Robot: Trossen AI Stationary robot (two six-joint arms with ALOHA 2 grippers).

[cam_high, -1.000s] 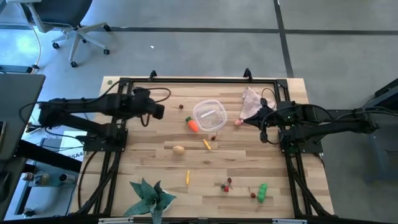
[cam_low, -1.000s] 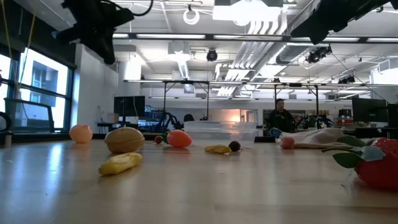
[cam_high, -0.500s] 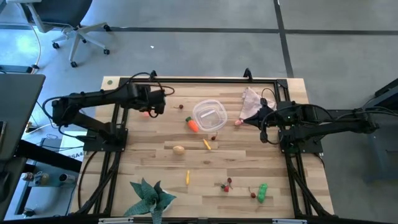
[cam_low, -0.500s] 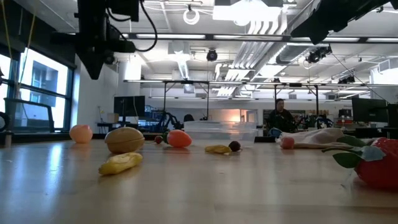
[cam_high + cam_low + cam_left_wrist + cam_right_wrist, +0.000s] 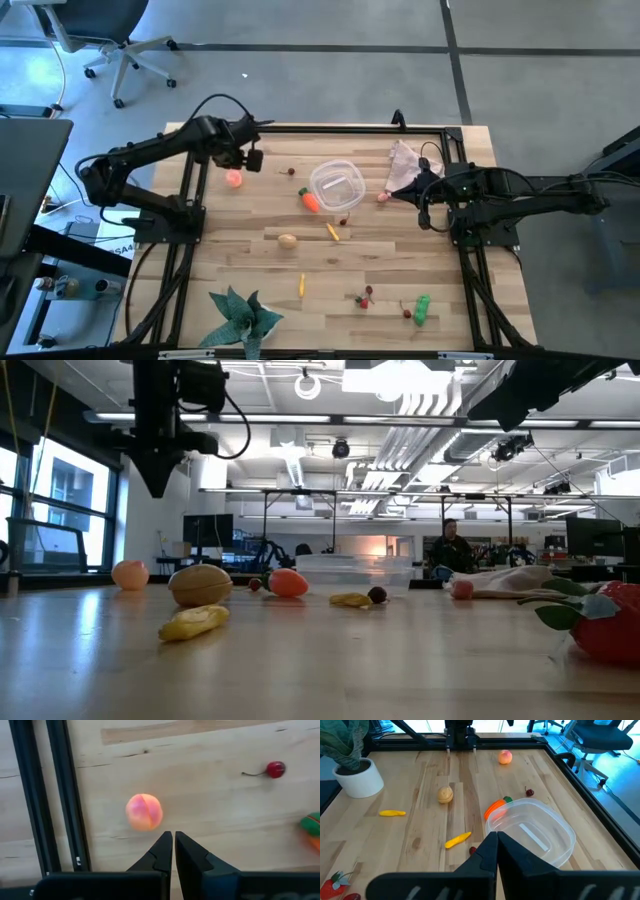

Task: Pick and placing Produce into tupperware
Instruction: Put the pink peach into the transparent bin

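Observation:
A pink-orange peach (image 5: 144, 812) lies on the table near its far left corner and also shows in the high view (image 5: 234, 179). My left gripper (image 5: 173, 838) hangs above the table just beside the peach, pointing down, shut and empty; it also shows in the high view (image 5: 243, 158) and the low view (image 5: 157, 488). The clear tupperware (image 5: 336, 186) stands at the table's middle far side with an orange carrot (image 5: 309, 200) against its left wall. My right gripper (image 5: 496, 839) is shut and empty, waiting by the pinkish cloth (image 5: 404, 163).
A tan potato (image 5: 288, 240), two yellow sticks (image 5: 332, 232) (image 5: 302, 286), cherries (image 5: 291, 171) (image 5: 365, 297), a green pepper (image 5: 422, 308) and a pink piece (image 5: 382, 197) lie scattered. A leafy plant (image 5: 243, 315) stands at the near left. Black frame rails (image 5: 60, 795) run beside the peach.
My left gripper has sunk, moved a little toward the table's far edge and tipped from a slant to pointing nearly straight down. The peach, covered by it before, now shows beside it.

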